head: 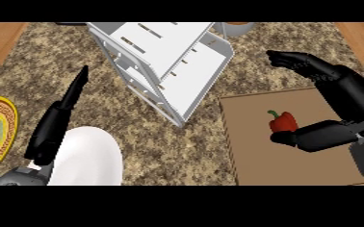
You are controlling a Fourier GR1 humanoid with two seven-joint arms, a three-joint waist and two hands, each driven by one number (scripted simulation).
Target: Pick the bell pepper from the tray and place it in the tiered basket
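Observation:
A red bell pepper (283,121) with a green stem lies on the brown tray (252,149) at the right. My right hand (340,94) hovers over the tray, open: its fingers arch above and behind the pepper while the thumb (313,137) lies just in front of it, close to or touching its lower side. The white tiered basket (167,60) stands at the upper middle, left of the tray. My left hand (58,120) rests at the left with straight fingers pointing up, holding nothing.
The counter is speckled granite. A yellow plate with a patterned rim (6,127) shows at the left edge. A grey cup-like object (238,28) sits behind the basket. A white rounded object (86,156) fills the lower left.

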